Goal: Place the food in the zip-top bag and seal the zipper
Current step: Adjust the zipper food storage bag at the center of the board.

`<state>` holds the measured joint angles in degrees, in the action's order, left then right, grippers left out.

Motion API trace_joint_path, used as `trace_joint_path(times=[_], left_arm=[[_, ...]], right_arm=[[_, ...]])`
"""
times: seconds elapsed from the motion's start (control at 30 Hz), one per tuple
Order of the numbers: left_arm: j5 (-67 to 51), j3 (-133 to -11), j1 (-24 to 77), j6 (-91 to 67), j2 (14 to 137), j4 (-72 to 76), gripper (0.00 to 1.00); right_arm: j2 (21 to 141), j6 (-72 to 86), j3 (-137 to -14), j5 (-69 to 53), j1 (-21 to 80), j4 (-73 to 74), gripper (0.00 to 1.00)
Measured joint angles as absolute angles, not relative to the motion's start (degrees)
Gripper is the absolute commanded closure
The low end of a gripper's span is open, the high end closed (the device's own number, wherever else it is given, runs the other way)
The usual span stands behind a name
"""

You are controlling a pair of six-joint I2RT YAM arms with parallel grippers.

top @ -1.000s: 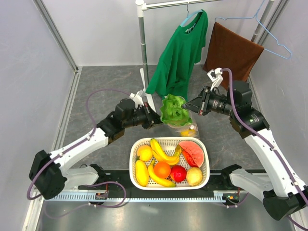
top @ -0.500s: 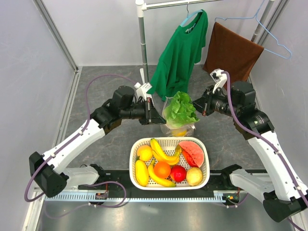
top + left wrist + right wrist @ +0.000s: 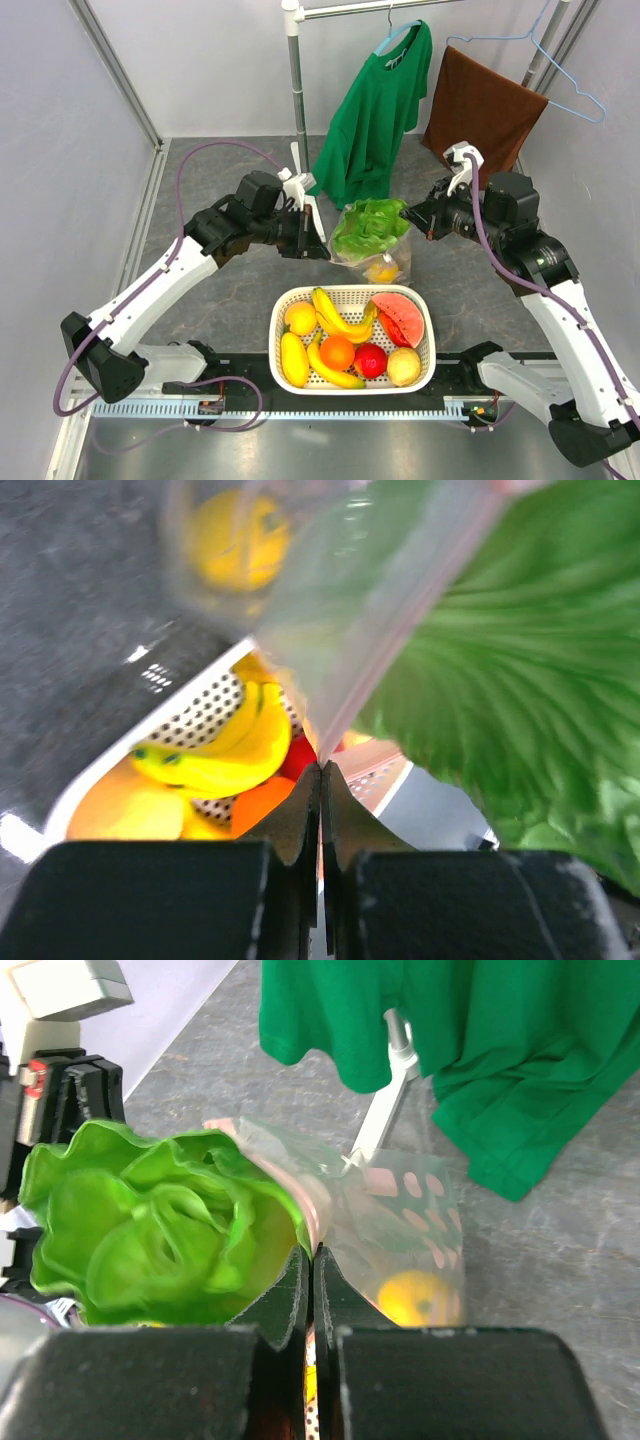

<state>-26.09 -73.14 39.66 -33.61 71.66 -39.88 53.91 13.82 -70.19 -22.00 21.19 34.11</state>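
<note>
Near edge of table (image 3: 215, 305): white basket (image 3: 276, 338), set between the two arm bases. In it are bananas (image 3: 338, 320), an orange (image 3: 337, 352) near the middle and watermelon (image 3: 399, 318) on the right, with other red and yellow pieces packed around them. The orange is in the basket, not in the bag.

Just beyond the basket's far rim: bag (image 3: 398, 262), strung between the two grippers, mouth upward. Cannot tell whether its bottom rests on the table. Lettuce (image 3: 368, 226) sits in the mouth, with its leafy top bulging above the rim and its lower part behind the clear plastic. Yellow fruit (image 3: 381, 270) lies low inside the bag, under the lettuce.

Left gripper (image 3: 318, 240): at the bag's left edge, jaws pressed together on the plastic. Its wrist view shows the film pinched right at the fingertips.

Right gripper (image 3: 409, 217): at the bag's right edge near the mouth, jaws likewise clamped on the film. The two grippers face each other across the lettuce.

Zipper (image 3: 310, 1210): a pink strip in the right wrist view, curving round the lettuce. The mouth is parted, not sealed.

Far: green shirt (image 3: 375, 110) on a hanger from the white pole (image 3: 296, 90), its hem just behind the bag. Brown towel (image 3: 480, 105) hangs to the right of the shirt, well apart from the bag.
</note>
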Motion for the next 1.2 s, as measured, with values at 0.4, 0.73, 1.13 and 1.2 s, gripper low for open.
trace_joint_path(times=[0.4,0.73,1.13,1.2], left_arm=[[-31.14,-83.48,41.08,-31.03,75.53,-41.34,0.98],[-31.77,-85.34,41.74,-28.88,78.30,-41.91,0.98],[-37.23,-79.48,36.82,-30.61,77.67,-41.19,0.98],[-37.78,-79.42,36.88,-30.61,77.67,-41.19,0.98]], right_arm=[[53.21,14.85,-69.60,-30.11,21.17,33.28,1.00],[53.19,14.59,-69.78,-31.73,21.10,34.54,0.68],[53.76,12.03,-67.51,-31.94,21.10,39.22,0.30],[53.95,11.88,-67.09,-31.57,21.10,40.42,0.24]])
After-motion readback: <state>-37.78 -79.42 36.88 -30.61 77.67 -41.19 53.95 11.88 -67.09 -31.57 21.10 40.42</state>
